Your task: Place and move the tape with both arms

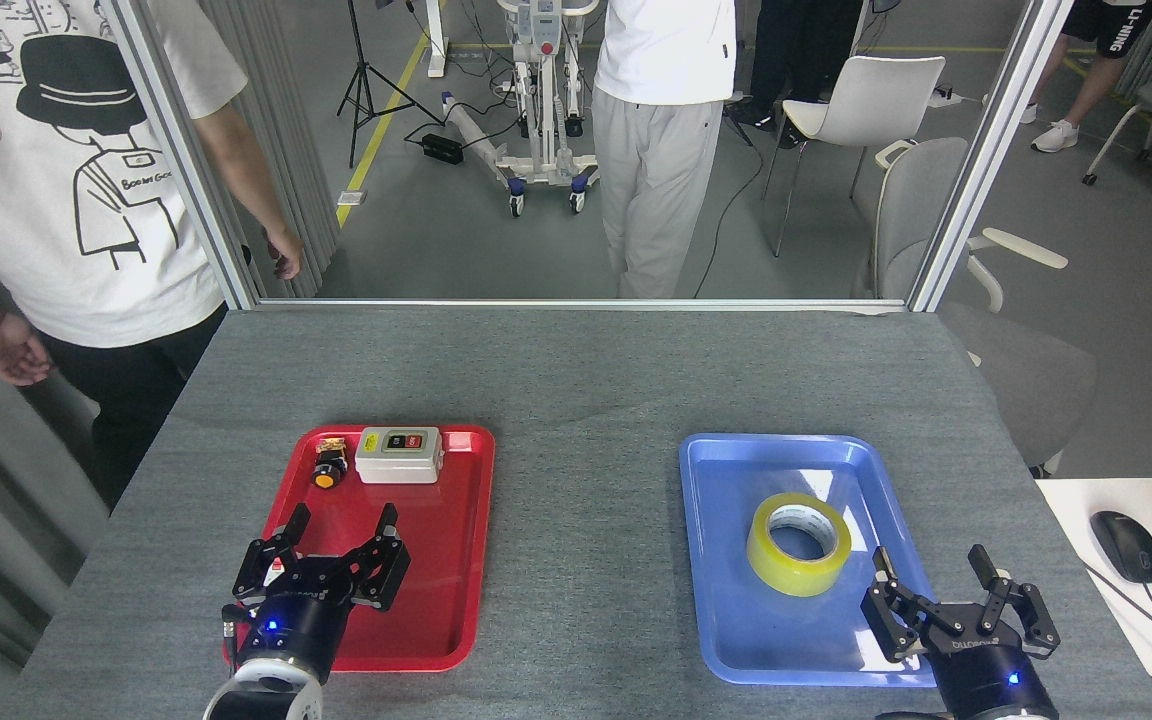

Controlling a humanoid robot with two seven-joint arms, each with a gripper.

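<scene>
Lying flat with its white core facing up, the tape point(798, 543) is sitting near the middle of the blue tray point(726, 560), slightly toward the tray's right edge, touching neither gripper. The right gripper point(956, 615) is hanging just off the tray's near right corner, fingers spread wide and holding nothing, apart from the roll. The left gripper point(326, 570) is hovering over the near half of the red tray point(456, 560), fingers likewise spread and empty. A switch box point(399, 454) and a small yellow-capped button point(328, 470) are resting along the far edge of the red tray. Both trays are sitting on the grey table point(576, 380), well apart from each other.

Judgement: the roll appears placed, with no grasp in hand; the step under way is the interval between placing and moving. The next move is calling for one gripper to descend over the roll, straddling the rim or the wall through the core, and close before lifting clear of the tray lip.
</scene>
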